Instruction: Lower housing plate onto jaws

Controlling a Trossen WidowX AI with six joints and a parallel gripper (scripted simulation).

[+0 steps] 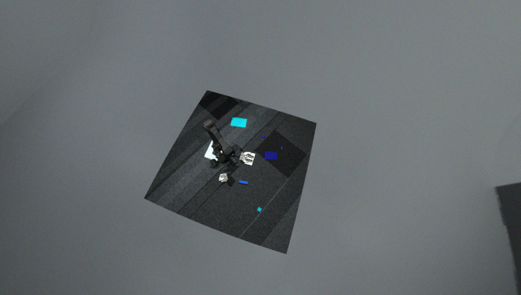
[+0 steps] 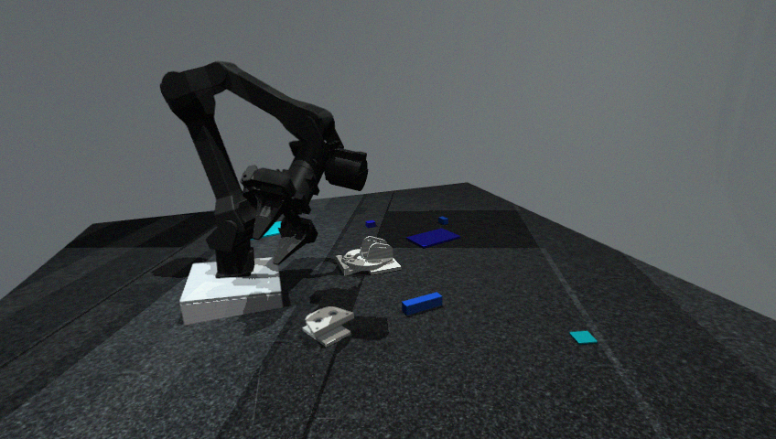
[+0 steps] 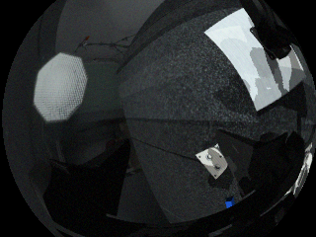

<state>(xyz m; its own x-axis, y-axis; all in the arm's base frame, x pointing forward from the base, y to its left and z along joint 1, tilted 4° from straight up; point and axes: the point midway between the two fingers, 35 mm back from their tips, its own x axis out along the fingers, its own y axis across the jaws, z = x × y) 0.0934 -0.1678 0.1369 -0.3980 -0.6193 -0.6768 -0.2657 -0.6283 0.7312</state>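
A pale piece with two holes in its top, apparently the housing plate, stands slightly tilted over a lower pale part on the table. Whether that top is level or fully closed cannot be told. A second pale assembly with upright rounded parts on a flat base stands farther back. Its pins and stubs are too small to tell apart. My gripper is open with nothing between its fingers. It hangs above the table near the arm's base, away from both pale pieces.
The arm stands on a white block. A blue bar lies right of the two-holed piece. A dark blue plate, a cyan plate and a small cyan tile lie farther off.
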